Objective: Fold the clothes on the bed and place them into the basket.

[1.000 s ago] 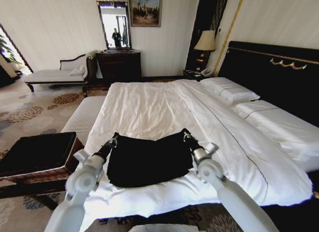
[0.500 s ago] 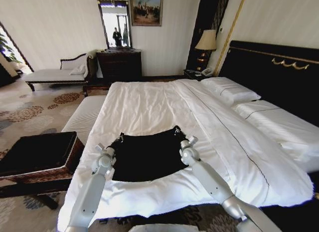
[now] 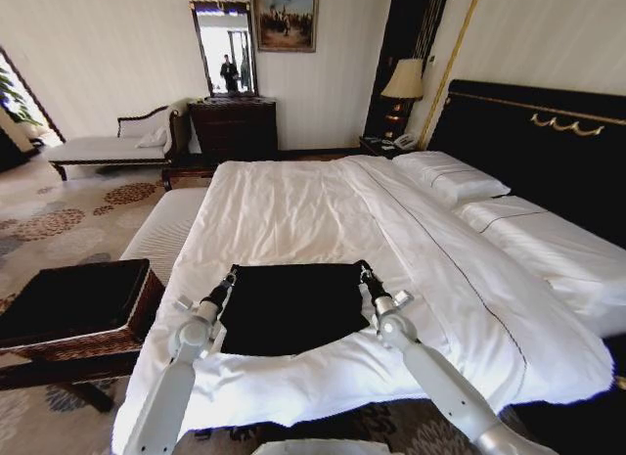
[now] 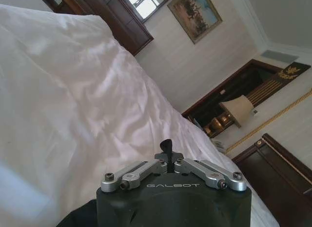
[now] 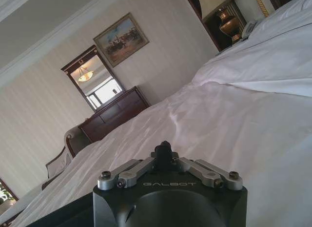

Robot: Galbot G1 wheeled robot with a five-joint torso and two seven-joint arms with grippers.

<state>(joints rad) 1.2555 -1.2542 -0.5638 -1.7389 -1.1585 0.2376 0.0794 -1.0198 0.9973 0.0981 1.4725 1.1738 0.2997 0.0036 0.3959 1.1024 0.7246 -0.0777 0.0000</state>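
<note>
Nearest the robot, at the near side of the bed (image 3: 293, 201), the black shirt (image 3: 289, 306) lies spread as a flat dark rectangle on the white sheet. The left gripper (image 3: 231, 276) sits at the shirt's far corner on the basket side, and the right gripper (image 3: 365, 272) at the far corner on the headboard side, both low on the cloth. In both wrist views the jaws look drawn together to a single narrow tip, so each appears clenched on a far corner of the shirt, though the pinched cloth itself is hidden beneath the gripper bodies. The step in hand seems to be a fold or a smoothing of the shirt's far edge. To do it well, both corners should move together at the same height and pace, keeping that edge taut and straight so no slack bunches in the middle, and the edge should come down square on the shirt's near edge before either grip lets go. Dragging the sheet along with the shirt is the risk. Beside the bed's foot, on the left-arm side, stands the basket (image 3: 68, 340) with its black lining, apart from the shirt.
</note>
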